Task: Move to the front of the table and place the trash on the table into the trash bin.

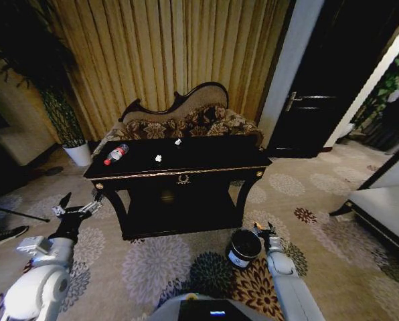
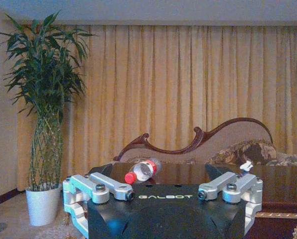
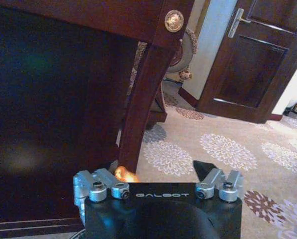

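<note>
Bench (image 1: 186, 170) carries one bottle (image 1: 116, 154) at its left end and two paper wads (image 1: 158, 158) near centre. One trash bin (image 1: 243, 247) stands on the carpet, touching the right tool (image 1: 264, 229); fingers opening. Left tool (image 1: 74, 204): spread wide, empty.

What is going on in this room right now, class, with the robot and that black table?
The robot faces the front of the black table, arms low. On its top lie a plastic bottle on its side near the left end and two small white paper wads. The left gripper hangs open, empty, off the table's left corner. The right gripper is down beside the dark trash bin, which stands on the carpet before the table's right leg. No trash is picked up yet.
</note>
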Tool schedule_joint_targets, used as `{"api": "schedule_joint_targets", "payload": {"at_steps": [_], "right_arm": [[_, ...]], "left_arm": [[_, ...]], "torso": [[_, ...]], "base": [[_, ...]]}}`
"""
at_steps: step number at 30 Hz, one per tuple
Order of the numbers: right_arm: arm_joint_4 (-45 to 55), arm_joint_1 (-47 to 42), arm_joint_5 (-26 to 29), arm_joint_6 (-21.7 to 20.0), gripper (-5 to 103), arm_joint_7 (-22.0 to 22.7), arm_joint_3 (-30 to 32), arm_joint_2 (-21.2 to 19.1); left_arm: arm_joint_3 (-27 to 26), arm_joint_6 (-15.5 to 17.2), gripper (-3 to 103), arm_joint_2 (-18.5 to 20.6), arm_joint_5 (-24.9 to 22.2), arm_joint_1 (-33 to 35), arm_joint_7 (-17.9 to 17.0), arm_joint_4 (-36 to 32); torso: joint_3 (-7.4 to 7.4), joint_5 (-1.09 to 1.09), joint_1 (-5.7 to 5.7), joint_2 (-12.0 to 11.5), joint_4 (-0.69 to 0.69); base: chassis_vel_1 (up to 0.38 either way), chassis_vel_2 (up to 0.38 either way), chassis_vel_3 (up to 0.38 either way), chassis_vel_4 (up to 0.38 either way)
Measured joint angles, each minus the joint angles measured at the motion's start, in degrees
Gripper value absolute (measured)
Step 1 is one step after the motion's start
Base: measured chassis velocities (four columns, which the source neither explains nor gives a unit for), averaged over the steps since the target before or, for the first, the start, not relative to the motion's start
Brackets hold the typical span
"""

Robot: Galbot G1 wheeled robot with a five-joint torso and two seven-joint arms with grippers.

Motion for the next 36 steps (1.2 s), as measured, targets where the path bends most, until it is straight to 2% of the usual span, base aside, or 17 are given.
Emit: {"api": "schedule_joint_targets", "payload": {"at_steps": [1,2,5,13,19,23,27,30,31,33,34,36], "right_arm": [[0.06,-0.03,0.16,0.01,89,0.00,0.00,0.02],[0.06,-0.03,0.16,0.01,89,0.00,0.00,0.02],[0.21,-0.21,0.52,0.09,99,0.00,0.05,0.06],[0.36,-0.10,1.12,0.33,100,0.00,0.07,0.30],[4.95,0.06,5.23,0.30,100,0.01,-0.12,0.70],[18.14,-1.14,9.99,-2.68,100,0.01,-0.49,1.21],[23.72,-1.44,10.16,-3.74,100,0.01,-0.67,1.36],[34.14,-2.40,12.36,-7.49,100,0.03,-1.53,0.39],[34.14,-2.40,12.36,-7.49,100,0.03,-1.53,0.39],[42.01,-3.24,14.91,-11.61,100,0.02,-2.30,-0.79],[42.01,-3.24,14.91,-11.61,100,0.02,-2.30,-0.79],[47.84,-3.80,17.38,-15.63,100,0.02,-3.09,-1.78]], "left_arm": [[-0.04,-0.03,100,0.01,0.00,0.05,0.01,-0.02],[-0.04,-0.03,100,0.01,0.00,0.05,0.01,-0.02],[-0.05,-0.06,100,0.01,0.01,0.10,0.04,-0.33],[-0.11,-0.08,100,0.00,0.02,0.24,0.05,-0.54],[-0.19,-0.21,100,-0.07,0.03,0.21,0.02,-0.48],[-0.07,-0.43,100,-0.26,0.03,-0.25,-0.14,-0.16],[-0.02,-0.43,100,-0.34,0.04,-0.41,-0.17,-0.35],[0.03,-0.29,100,-0.36,0.16,-0.62,-0.17,-0.53],[0.03,-0.29,100,-0.36,0.16,-0.62,-0.17,-0.53],[-0.12,-0.22,100,-0.44,0.20,-0.63,-0.21,-0.78],[-0.12,-0.22,100,-0.44,0.20,-0.63,-0.21,-0.78],[-0.29,-0.21,100,-0.47,0.22,-0.58,-0.31,-1.12]], "torso": [[0.00,0.00,0.00,0.00,0.00],[0.00,0.00,0.00,0.00,0.00],[0.00,0.00,0.00,0.00,0.00],[0.00,0.00,0.00,0.00,-0.01],[0.00,0.01,0.00,0.00,0.00],[0.00,0.00,0.00,0.00,0.00],[0.00,0.00,0.00,0.00,0.01],[0.00,0.00,0.00,0.00,0.00],[0.00,0.00,0.00,0.00,0.00],[0.00,-0.01,0.00,0.00,0.00],[0.00,-0.01,0.00,0.00,0.00],[0.00,0.00,0.00,0.00,0.00]], "base": [[0.000,0.000,0.000,0.000],[0.000,0.000,0.000,0.000],[0.000,0.000,0.000,0.000],[0.000,0.000,0.000,0.000],[0.000,0.000,0.000,0.000],[0.000,0.000,0.000,0.000],[0.000,0.000,0.000,0.000],[0.000,0.000,0.000,0.000],[0.000,0.000,0.000,0.000],[0.000,0.000,0.000,0.000],[0.000,0.000,0.000,0.000],[0.000,0.000,0.000,0.000]]}}
